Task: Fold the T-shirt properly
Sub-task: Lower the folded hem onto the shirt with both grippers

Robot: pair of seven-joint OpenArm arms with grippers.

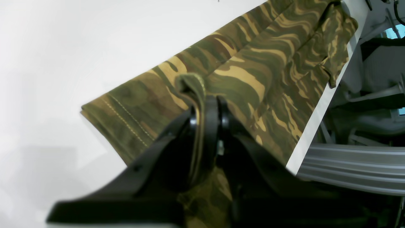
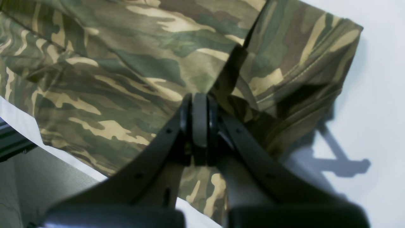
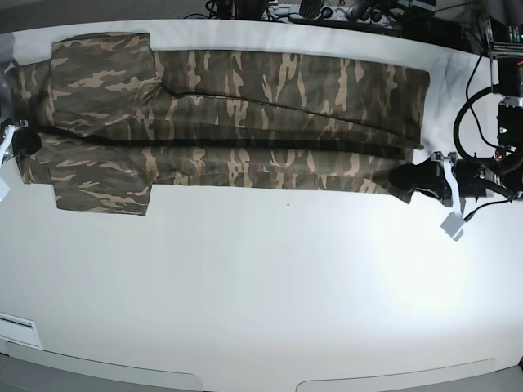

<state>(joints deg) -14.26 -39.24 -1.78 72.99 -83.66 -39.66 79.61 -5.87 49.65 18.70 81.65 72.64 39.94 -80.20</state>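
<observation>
The camouflage T-shirt (image 3: 261,106) lies stretched sideways across the far half of the white table, folded along its length, with the sleeves at the base view's left. My left gripper (image 3: 406,176) is at the shirt's right end. In the left wrist view it (image 1: 207,99) is shut on a pinched fold of the hem cloth (image 1: 190,84). My right gripper (image 3: 26,140) is at the shirt's left end by the sleeves. In the right wrist view it (image 2: 200,98) is shut, with shirt cloth (image 2: 126,63) bunched around its tip and a sleeve (image 2: 300,57) beside it.
The white table (image 3: 270,286) stretches toward the near edge. Cables and equipment (image 3: 490,49) stand at the back right. The table's far edge (image 1: 316,120) runs close beside the shirt, with a metal frame (image 1: 348,171) beyond it.
</observation>
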